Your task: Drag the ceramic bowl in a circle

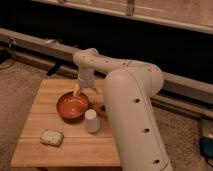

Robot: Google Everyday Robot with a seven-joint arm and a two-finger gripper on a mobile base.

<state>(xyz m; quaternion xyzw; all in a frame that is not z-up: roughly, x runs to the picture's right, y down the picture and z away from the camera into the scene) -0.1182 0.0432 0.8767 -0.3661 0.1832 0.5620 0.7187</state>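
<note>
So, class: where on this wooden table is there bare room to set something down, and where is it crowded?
Free: the table's far-left corner behind the ceramic bowl, and the front edge between the small pale object and the arm. Crowded: the middle, where bowl, white cup and gripper at the bowl's far rim cluster.

A dim test room or lab, it seems: a small wooden table (75, 145) stands on speckled carpet (20, 92), metal rails (40, 42) (long, pale) cross the upper frame. The gripper (84, 92) hangs at the frame's centre over the table.
</note>
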